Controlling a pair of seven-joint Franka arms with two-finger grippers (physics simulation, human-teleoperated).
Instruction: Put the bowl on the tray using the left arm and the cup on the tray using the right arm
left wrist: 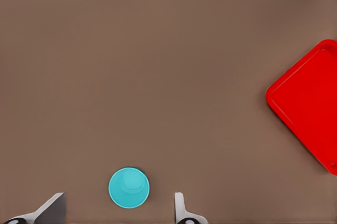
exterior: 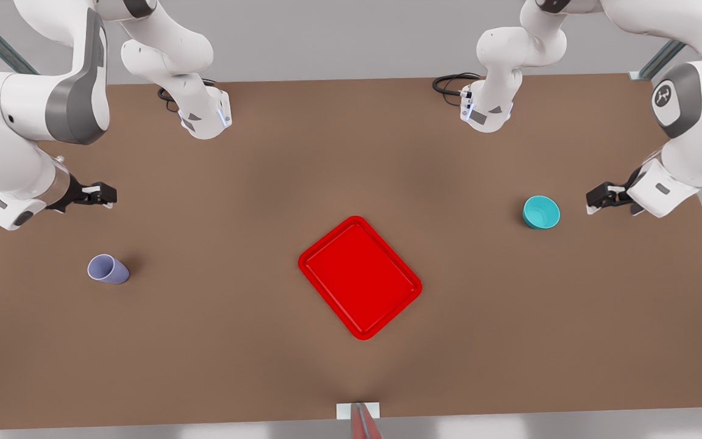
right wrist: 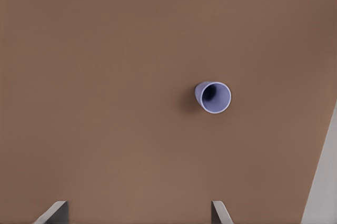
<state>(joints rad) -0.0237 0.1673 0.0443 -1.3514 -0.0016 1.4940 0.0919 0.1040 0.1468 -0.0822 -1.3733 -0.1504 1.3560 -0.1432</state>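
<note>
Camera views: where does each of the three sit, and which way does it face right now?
Front view: high, looking down on the brown table, bright red rectangular tray and both arms.
Left wrist view: above the small teal bowl, between the open left gripper fingers; shares bowl and tray with front.
Right wrist view: above the pale lavender cup; open right gripper; shares cup with front.

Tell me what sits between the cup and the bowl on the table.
The red tray, empty, lies between the lavender cup and the teal bowl in the front view, with bare table on either side of it.
</note>
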